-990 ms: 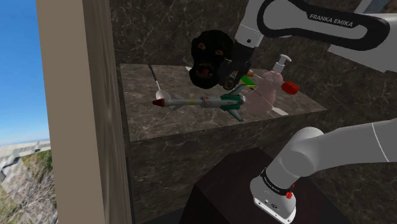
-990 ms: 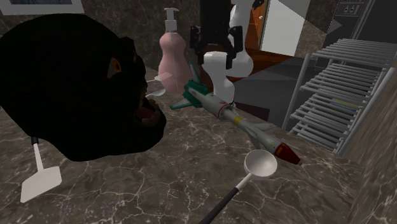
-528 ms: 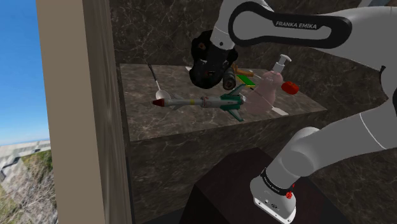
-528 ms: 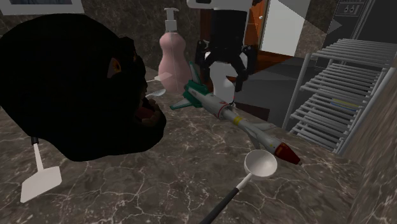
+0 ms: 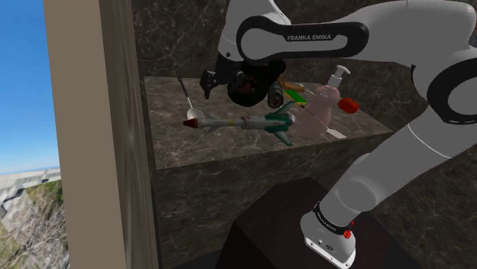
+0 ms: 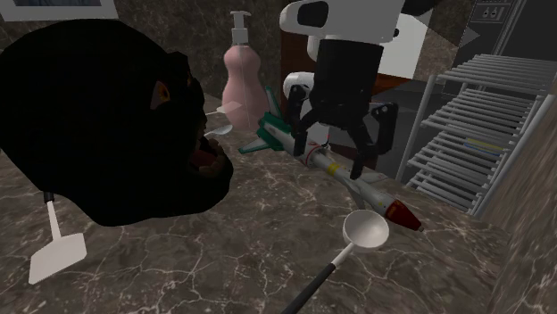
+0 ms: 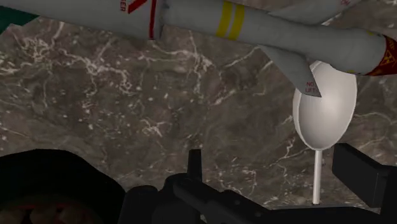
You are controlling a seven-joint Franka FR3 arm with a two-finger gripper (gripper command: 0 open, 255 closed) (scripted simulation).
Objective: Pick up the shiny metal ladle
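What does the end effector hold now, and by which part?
Nothing. The end effector is open over the counter; the ladle lies untouched.

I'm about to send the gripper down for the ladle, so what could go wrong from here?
1. The toy missile has its nose right beside the bowl of the ladle. The open gripper hangs beside the missile and may bump or clamp it instead.
2. The ladle's thin handle lies flat on the marble counter, so the fingers may strike stone or slip off it.
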